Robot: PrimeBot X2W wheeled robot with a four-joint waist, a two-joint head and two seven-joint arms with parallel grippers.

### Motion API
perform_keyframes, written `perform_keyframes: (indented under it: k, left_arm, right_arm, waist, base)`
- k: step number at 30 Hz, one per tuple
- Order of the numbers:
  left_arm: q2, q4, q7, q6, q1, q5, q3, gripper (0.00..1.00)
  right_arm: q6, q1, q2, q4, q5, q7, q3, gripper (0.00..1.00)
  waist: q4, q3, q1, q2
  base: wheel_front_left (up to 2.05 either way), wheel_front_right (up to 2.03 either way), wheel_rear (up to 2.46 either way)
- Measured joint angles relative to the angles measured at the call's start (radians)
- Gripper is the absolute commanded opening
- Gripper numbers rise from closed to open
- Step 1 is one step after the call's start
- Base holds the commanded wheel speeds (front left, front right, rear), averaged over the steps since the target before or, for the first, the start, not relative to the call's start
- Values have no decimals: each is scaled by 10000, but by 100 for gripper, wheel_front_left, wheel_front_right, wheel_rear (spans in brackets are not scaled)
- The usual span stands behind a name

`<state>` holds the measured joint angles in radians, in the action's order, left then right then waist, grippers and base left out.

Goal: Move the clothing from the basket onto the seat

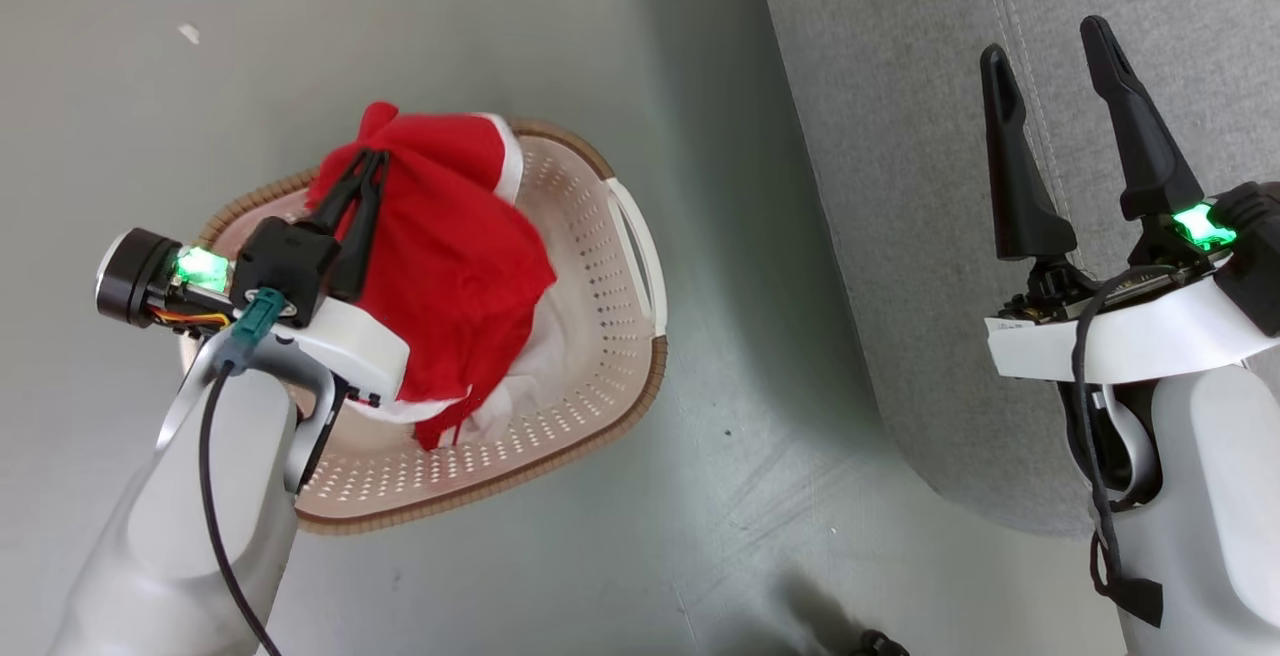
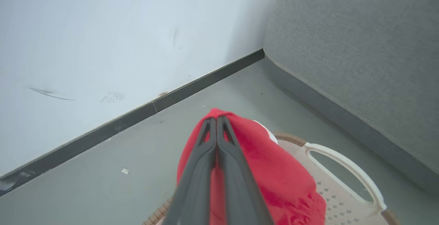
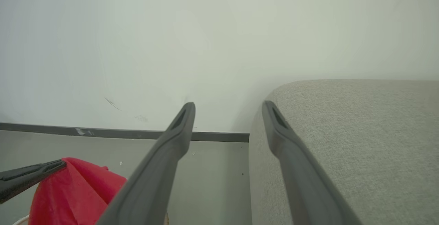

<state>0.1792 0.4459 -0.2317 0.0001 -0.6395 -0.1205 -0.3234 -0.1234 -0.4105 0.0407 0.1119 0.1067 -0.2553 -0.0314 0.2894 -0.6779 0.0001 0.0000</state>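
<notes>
The red clothing drapes over the basket, its top fold pinched between the closed fingers of the left gripper. The basket stands on the floor beside the grey seat, where the right gripper hovers, fingers spread, empty.

The grey-green floor carries the cream basket with its brown rim, the grey seat near its right, and a small white scrap.
</notes>
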Motion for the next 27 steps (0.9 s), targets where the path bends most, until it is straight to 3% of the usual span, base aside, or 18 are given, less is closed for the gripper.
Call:
perform_keyframes:
  k: [14,27]
  left_arm:
    - [-71,-2184,-132,-140,802,-826,556,0]
    - [326,-3001,125,-489,1428,-1227,685,0]
  right_arm:
    - [0,424,10,-520,-704,0,67,100]
    - [0,816,13,-945,-1022,0,-54,100]
  waist:
    - [-560,1163,0,0]
    - [-1035,2444,0,0]
  base:
    - [0,0,0]
    - [0,0,0]
